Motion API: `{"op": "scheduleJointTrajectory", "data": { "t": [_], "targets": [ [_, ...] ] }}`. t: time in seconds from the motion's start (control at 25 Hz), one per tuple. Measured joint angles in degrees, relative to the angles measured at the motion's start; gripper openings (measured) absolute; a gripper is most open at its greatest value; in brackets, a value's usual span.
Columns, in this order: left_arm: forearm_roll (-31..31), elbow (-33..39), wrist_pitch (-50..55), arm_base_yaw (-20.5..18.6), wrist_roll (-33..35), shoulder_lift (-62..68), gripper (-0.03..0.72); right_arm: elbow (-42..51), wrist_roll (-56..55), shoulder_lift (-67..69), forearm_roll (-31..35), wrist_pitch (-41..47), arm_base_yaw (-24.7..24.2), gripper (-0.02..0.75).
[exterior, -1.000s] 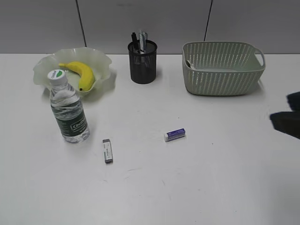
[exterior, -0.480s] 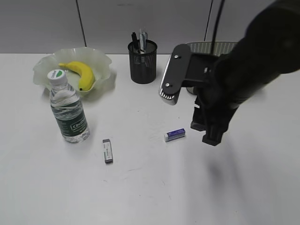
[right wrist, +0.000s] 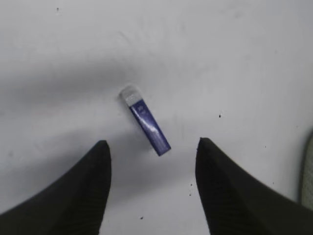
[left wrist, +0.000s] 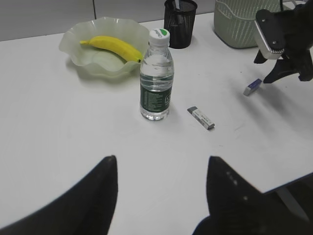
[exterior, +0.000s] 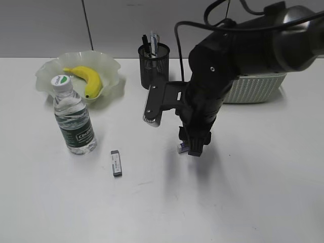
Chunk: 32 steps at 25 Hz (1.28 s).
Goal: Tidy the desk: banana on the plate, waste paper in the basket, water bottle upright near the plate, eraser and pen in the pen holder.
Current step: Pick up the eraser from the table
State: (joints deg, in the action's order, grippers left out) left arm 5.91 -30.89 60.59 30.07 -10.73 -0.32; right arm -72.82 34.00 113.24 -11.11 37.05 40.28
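Note:
The banana [exterior: 87, 80] lies in the wavy pale green plate [exterior: 109, 63]. The water bottle [exterior: 74, 119] stands upright in front of the plate. The black mesh pen holder [exterior: 153, 68] holds pens. A blue-sleeved eraser [right wrist: 145, 121] lies on the desk [exterior: 253, 192], just ahead of my open, empty right gripper [right wrist: 152, 141]; that gripper [exterior: 195, 147] hides most of the eraser in the exterior view. My left gripper [left wrist: 161, 157] is open and empty over bare desk, short of the bottle [left wrist: 156, 81]. The waste paper is out of view.
A small grey eraser-like block [exterior: 116, 163] lies right of the bottle, and it also shows in the left wrist view [left wrist: 201, 118]. The perforated sage-green basket [exterior: 258, 88] stands at the back right, partly behind my right arm.
My right arm has swung in from the right edge, moving left and down, and now hangs over the blue eraser. The desk objects have not moved.

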Motion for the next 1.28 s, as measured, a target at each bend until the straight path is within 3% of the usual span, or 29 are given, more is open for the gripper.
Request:
{"op": "scheduleJointTrajectory", "data": {
  "t": [0.36, 0.64, 0.76, 0.88, 0.92, 1.12, 1.28],
  "targets": [
    [0.2, 0.0, 0.0, 0.0, 0.0, 0.0, 0.435, -3.1, 1.7, 5.9, 1.1, 0.4, -0.9, 0.439],
    [0.3, 0.0, 0.0, 0.0, 0.0, 0.0, 0.435, -3.3, 3.6, 7.9, 2.7, -1.0, -1.1, 0.365],
    [0.3, 0.0, 0.0, 0.0, 0.0, 0.0, 0.435, -3.3, 3.8, 9.2, 2.7, -1.5, -1.1, 0.280],
    [0.4, 0.0, 0.0, 0.0, 0.0, 0.0, 0.435, -3.6, 3.9, 9.4, 2.7, -2.1, -1.1, 0.119],
    [0.4, 0.0, 0.0, 0.0, 0.0, 0.0, 0.435, -3.8, 3.9, 9.4, 2.7, -2.2, -1.1, 0.097],
    [0.4, 0.0, 0.0, 0.0, 0.0, 0.0, 0.435, -7.4, 2.9, 9.4, 3.9, -2.5, -1.1, 0.099],
    [0.4, 0.0, 0.0, 0.0, 0.0, 0.0, 0.435, -12.4, 1.3, 9.2, 9.4, -5.1, -1.2, 0.099]
  ]
}}
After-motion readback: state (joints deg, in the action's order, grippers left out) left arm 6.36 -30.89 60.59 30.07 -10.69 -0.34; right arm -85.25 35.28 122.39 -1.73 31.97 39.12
